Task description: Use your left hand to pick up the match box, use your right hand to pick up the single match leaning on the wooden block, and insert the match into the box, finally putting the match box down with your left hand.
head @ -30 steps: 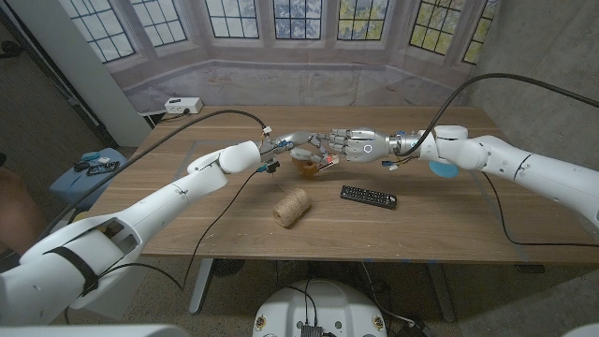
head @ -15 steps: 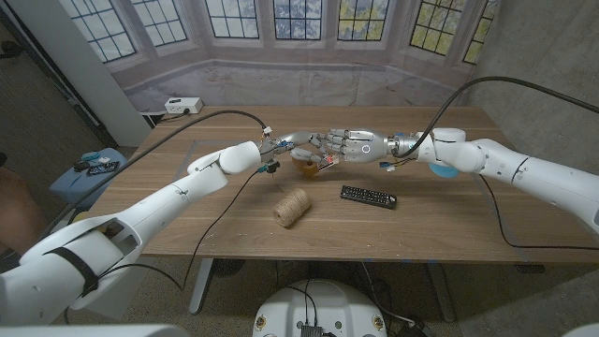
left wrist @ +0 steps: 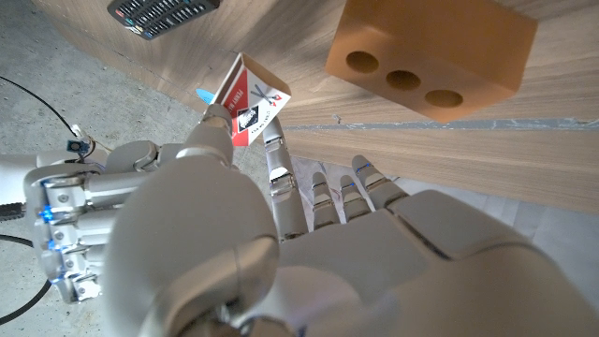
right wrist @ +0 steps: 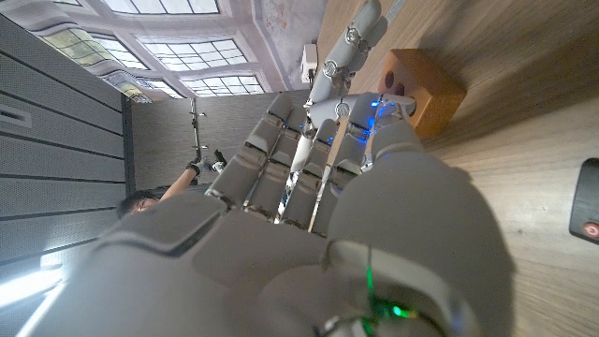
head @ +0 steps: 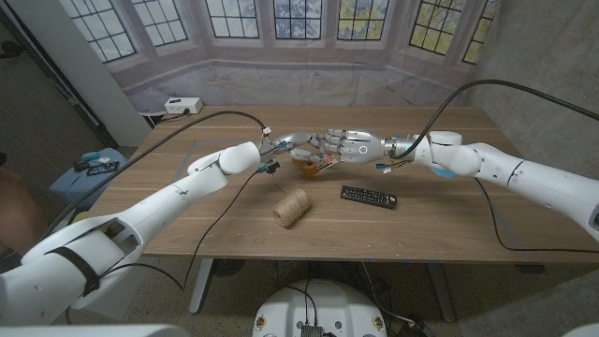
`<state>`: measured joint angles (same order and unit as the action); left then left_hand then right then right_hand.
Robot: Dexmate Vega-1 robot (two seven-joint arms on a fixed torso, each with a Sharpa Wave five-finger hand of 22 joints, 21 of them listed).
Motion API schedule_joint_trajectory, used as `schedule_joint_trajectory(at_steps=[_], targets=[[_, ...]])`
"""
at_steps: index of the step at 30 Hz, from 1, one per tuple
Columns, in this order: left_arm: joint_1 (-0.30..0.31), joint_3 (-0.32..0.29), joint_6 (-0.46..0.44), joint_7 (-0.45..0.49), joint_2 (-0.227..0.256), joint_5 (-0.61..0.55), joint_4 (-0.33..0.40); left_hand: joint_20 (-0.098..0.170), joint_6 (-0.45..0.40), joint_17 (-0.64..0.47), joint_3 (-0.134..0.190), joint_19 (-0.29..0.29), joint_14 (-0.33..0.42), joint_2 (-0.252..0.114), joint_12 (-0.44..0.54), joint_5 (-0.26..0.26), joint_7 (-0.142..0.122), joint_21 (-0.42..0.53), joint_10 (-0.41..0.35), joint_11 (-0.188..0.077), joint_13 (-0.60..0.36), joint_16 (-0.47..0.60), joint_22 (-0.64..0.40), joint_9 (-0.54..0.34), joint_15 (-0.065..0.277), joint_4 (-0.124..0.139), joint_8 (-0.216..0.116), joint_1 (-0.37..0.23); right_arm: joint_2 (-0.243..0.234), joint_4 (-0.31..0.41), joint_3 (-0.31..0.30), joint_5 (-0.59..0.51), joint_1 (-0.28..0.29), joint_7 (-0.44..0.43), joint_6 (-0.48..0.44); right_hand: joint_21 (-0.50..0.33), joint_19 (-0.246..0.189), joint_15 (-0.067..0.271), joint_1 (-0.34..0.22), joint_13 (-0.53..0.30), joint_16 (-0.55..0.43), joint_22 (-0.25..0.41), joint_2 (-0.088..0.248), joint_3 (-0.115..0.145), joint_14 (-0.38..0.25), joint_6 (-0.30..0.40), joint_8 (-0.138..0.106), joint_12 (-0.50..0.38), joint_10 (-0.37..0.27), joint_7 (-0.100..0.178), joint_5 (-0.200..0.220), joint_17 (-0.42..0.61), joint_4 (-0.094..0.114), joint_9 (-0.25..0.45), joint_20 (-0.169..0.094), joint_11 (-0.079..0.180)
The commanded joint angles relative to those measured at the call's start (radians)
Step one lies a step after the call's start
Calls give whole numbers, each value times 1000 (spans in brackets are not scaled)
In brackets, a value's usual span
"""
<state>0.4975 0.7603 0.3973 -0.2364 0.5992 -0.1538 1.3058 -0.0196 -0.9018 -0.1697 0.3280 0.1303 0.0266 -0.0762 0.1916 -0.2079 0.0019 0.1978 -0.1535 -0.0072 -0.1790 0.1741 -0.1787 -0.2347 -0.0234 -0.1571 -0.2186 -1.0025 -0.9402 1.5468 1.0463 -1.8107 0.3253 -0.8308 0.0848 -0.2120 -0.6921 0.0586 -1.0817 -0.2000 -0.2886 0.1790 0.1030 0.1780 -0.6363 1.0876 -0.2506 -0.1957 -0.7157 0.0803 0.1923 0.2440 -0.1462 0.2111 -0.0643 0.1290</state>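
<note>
Both hands meet above the wooden block [head: 305, 168] at the table's middle. My left hand [head: 296, 142] pinches the red and white match box [head: 326, 162] between thumb and finger. In the left wrist view, the match box [left wrist: 249, 97] is held up beside the block [left wrist: 426, 56], whose three holes show with no match leaning on it. My right hand [head: 349, 145] reaches in from the right, its fingers right at the box. A thin pale match [right wrist: 321, 183] shows between its curled fingers in the right wrist view, near the block [right wrist: 426, 89].
A roll of twine [head: 291, 207] lies in front of the block. A black remote [head: 368, 197] lies to its right. A blue disc [head: 442, 169] sits under my right forearm. A white box [head: 182, 105] stands at the far left corner. A person [right wrist: 140, 201] stands to the left of the table.
My right hand has crept a little to the left, closer to the left hand and the match box. The left hand stays where it was.
</note>
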Motion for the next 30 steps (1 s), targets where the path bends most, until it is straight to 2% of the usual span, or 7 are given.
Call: schedule_joint_trajectory(at_steps=[1,16,20,30], targets=[[-13,4,8,-5,-6,2,-21,-2,-1,-1,-4,-4,-6,-3,5,1,1,5,-1,2,-2,5,-3,-1,-1,3,-3,4,14,-13,6,23,4,4,-10,-5,2,161,-3,-3,2,2,11,-1,-2,-1,-2,-1,-1,2,7,2,0,5,-94,1],[-29,10,20,-13,-16,3,-44,0,-2,-1,-3,-4,-7,-3,5,1,-1,5,-1,1,-2,5,-3,-1,-1,2,-3,4,12,-11,3,33,1,19,-21,-5,2,159,-3,-3,8,2,4,-4,3,-59,20,2,7,-4,7,1,-2,5,-89,-7],[-33,12,24,-13,-20,3,-50,-1,-1,-1,-3,-4,-7,-3,5,1,1,5,-1,0,-2,5,-3,-1,-1,2,-3,3,8,-5,-1,37,4,25,-21,-5,3,158,-3,-3,10,2,3,-5,4,-68,23,3,12,-2,8,1,-2,5,-86,-16],[-34,13,21,-13,-21,2,-53,0,-3,-1,-3,-5,-7,-3,4,1,-1,5,2,3,-2,5,-3,-1,-1,2,-4,3,7,-3,-8,42,12,27,-27,-5,3,153,2,-3,11,2,-1,-8,6,-75,26,4,18,-2,8,1,0,5,-81,-19]])
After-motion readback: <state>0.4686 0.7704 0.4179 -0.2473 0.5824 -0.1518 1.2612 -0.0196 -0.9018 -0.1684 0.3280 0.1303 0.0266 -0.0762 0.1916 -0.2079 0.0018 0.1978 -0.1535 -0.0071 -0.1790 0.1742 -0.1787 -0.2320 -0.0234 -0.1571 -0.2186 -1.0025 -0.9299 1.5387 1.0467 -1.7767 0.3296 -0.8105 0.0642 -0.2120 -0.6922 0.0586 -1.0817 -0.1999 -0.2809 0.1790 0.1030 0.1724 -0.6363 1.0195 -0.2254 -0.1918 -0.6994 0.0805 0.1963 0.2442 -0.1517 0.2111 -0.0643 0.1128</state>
